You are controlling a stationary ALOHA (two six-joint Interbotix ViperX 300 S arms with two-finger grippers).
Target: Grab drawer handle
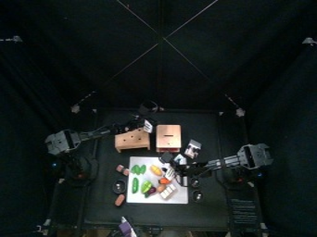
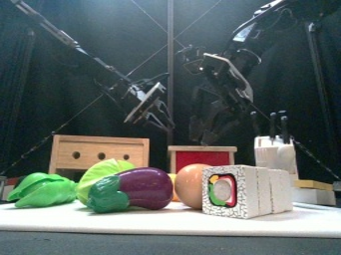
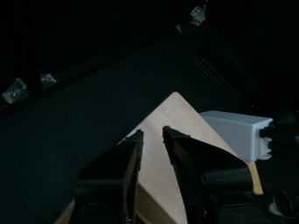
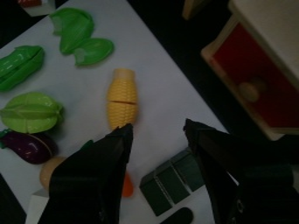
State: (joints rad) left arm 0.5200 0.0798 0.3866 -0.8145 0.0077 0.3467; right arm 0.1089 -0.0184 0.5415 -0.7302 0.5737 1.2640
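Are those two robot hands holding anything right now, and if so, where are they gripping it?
No, nothing is held. The right hand hangs open above the toy corn and the red drawer. The left hand has nothing between its narrow gap.

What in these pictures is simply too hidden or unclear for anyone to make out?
- Front view: the red drawer is mostly hidden behind the toy food; its handle is unseen.
- Left wrist view: the left gripper blocks part of the wooden box.
- Top view: everything on the white mat is too small to identify.
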